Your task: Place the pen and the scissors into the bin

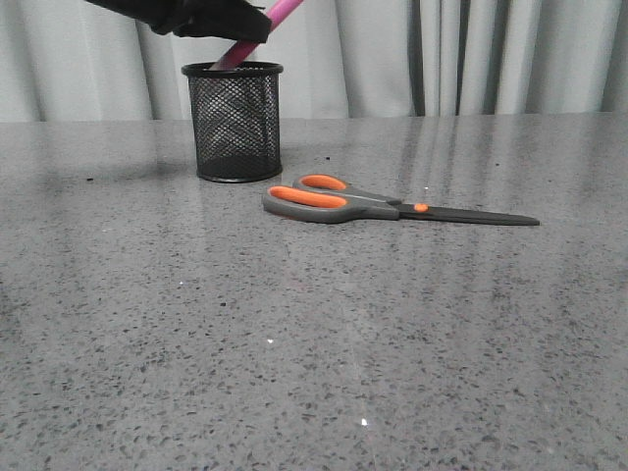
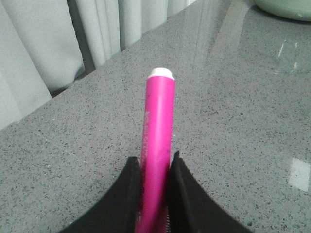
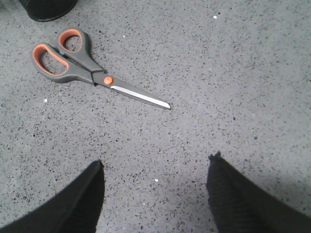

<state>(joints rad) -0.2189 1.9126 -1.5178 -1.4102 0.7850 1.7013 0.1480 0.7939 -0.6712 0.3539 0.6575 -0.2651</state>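
The black mesh bin (image 1: 234, 123) stands upright at the back left of the table. My left gripper (image 1: 221, 20) is just above its rim, shut on the pink pen (image 1: 283, 11), which is tilted with its lower end inside the bin. In the left wrist view my gripper (image 2: 155, 162) clamps the pen (image 2: 158, 131), its white tip pointing away. The scissors (image 1: 339, 203) lie flat and closed to the right of the bin, blades pointing right. They also show in the right wrist view (image 3: 77, 60). My right gripper (image 3: 155, 162) is open and empty above the table, short of the scissors.
The grey speckled table (image 1: 314, 343) stretches in front of the bin and scissors. Grey curtains (image 1: 442, 54) hang behind the table's far edge. A pale green bowl rim (image 2: 286, 7) shows at a corner of the left wrist view.
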